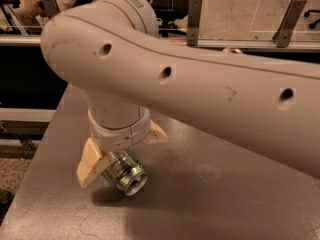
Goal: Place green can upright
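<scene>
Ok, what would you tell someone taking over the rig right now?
Gripper: open, low over the left part of the table, with one finger on each side of the can.
Green can: on its side and seemingly resting on the table, one silver end facing the camera.
Done: the gripper is lined up over the can.
Left: close on the can, turn it upright, set it down and release.

Grey table (225,204), glass partition (240,9) with metal posts (286,15) behind.
</scene>
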`<state>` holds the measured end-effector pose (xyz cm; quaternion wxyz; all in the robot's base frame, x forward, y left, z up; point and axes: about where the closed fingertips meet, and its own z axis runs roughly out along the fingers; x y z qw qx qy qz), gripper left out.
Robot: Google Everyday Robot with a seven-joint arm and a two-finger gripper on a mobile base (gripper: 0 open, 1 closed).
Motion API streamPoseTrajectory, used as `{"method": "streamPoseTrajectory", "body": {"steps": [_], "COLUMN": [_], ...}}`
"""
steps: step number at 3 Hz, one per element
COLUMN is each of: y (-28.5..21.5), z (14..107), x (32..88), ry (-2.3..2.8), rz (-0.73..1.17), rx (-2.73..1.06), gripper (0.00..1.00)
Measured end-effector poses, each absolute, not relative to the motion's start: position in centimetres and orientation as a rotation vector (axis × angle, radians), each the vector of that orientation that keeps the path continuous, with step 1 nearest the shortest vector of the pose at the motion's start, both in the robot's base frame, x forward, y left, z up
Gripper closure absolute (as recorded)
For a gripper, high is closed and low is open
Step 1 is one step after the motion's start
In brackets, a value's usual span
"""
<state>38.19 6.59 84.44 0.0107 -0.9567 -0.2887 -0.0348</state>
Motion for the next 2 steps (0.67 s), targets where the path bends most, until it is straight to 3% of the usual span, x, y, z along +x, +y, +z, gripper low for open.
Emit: {"method": "streamPoseTrajectory", "body": {"steps": [1, 2], "y": [6.65, 6.72], "z": [83.86, 83.38], "x": [37.53, 37.09], "ry": [-1.036, -1.133], "rz": [-0.07, -0.037], "rx": [-2.96, -2.926], "gripper": [0.0, 0.15]}}
